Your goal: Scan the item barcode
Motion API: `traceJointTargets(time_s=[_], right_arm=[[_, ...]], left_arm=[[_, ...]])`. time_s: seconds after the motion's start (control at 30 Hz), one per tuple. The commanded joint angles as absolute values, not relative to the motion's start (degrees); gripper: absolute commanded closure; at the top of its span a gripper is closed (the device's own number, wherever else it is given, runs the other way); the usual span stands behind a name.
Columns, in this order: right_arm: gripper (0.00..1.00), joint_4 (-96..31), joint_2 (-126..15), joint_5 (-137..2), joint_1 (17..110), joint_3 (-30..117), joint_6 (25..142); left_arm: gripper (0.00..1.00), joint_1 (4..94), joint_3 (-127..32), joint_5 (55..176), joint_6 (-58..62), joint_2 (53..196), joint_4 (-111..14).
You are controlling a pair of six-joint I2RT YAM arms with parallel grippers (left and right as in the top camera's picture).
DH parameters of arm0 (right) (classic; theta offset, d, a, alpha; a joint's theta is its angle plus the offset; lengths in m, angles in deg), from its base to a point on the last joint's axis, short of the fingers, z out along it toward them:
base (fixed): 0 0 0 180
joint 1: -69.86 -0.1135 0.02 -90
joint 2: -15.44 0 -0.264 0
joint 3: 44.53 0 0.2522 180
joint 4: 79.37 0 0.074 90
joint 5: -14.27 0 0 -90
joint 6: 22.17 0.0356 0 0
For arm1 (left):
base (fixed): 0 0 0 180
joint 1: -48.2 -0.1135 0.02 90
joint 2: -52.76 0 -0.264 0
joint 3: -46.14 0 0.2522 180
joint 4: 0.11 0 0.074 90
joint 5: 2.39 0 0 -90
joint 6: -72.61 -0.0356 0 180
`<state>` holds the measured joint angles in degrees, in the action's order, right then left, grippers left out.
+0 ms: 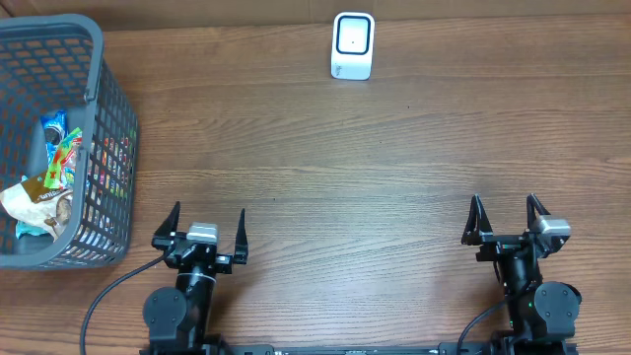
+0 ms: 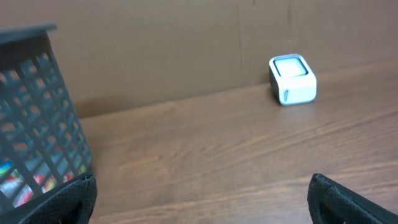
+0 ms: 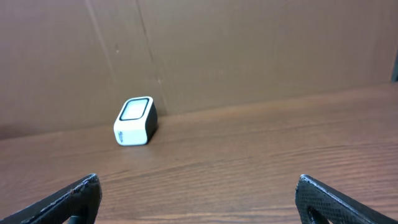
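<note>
**A:** Two end effectors, both empty. The left end effector (image 1: 208, 219) and right end effector (image 1: 505, 209) each had their jaws spread fully wide with nothing between them. Both sat at the table (image 1: 345, 168) edge opposite the scanner (image 1: 353, 44), well apart from it.

**B:** Where was the item?

**A:** Not picked yet. Snack packets (image 1: 47, 182) lay in the grey basket (image 1: 99, 69), well left of the scanner and nearer the robot than it. I couldn't tell which packet was the target, and no barcode was readable.

**B:** Why was the scanner at the back?

**A:** My read: it stood at the far edge, roughly midway between the arms, with its window angled upward. That way either arm could present a packet over it. Both wrist views had it in frame.

**B:** And the basket off to the side?

**A:** Probably so loose stock stayed out of the scanner's sight. It sat nearest the left end effector, so that arm looked like the one to reach in.

**B:** Risks?

**A:** The packets were piled and crinkly. A pinch could grab two, or leave the barcode facing away from the scanner. The tall mesh walls likely forced a top-down entry.

**B:** Progress?

**A:** Zero steps done, judging by the layout.
</note>
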<state>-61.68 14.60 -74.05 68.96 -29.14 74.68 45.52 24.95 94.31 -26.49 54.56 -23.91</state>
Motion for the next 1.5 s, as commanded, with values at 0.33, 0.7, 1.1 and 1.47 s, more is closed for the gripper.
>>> traceJointTargets(time_s=[0.33, 0.7, 1.1, 1.47], right_arm=[[0.00, -54.7, 15.1, -73.5, 68.5, -19.4, 71.8], [0.00, -48.8, 3.4, -73.5, 68.5, -6.1, 70.8], [0.00, -35.4, -21.0, -69.1, 68.5, 18.2, 70.3], [0.00, -22.8, -40.7, -57.6, 68.5, 33.8, 65.9]], left_arm=[[0.00, 45.2, 9.8, 102.2, -22.5, 73.7, -24.4], [0.00, 45.2, -13.5, 104.2, -23.1, 98.1, -35.0], [0.00, 45.2, -46.2, 104.2, -26.5, 115.6, -59.5], [0.00, 42.7, -89.5, 99.4, -29.4, 136.8, -89.5]])
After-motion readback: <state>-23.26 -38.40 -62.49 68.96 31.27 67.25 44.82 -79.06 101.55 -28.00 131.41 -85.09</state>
